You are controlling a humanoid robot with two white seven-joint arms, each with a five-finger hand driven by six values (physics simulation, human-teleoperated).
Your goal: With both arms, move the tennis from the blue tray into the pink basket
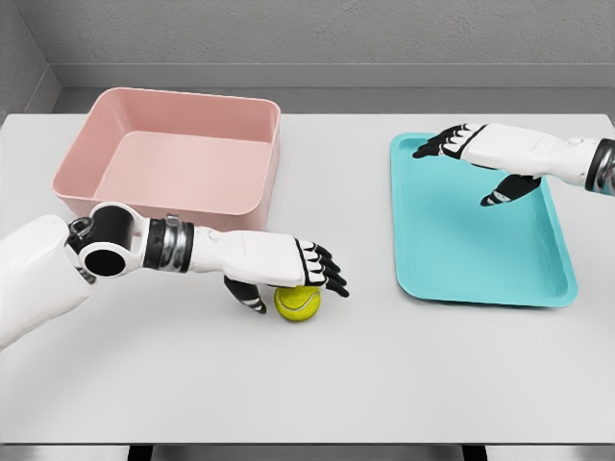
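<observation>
The yellow-green tennis ball (298, 303) rests on the white table, between the pink basket (91, 154) and the blue tray (480, 259). My left hand (288, 283) hovers right over the ball, palm down. Its fingers (325, 269) stretch out past the ball's top and its thumb (252, 302) hangs down on the ball's left side; the fingers are not wrapped around it. My right hand (471, 165) floats open above the tray's far part, fingers spread and pointing left, holding nothing. The tray holds no objects, and neither does the basket.
The basket stands at the back left with tall walls, just behind my left forearm. The tray lies at the right with a low rim. The table's front edge (307, 444) runs along the bottom.
</observation>
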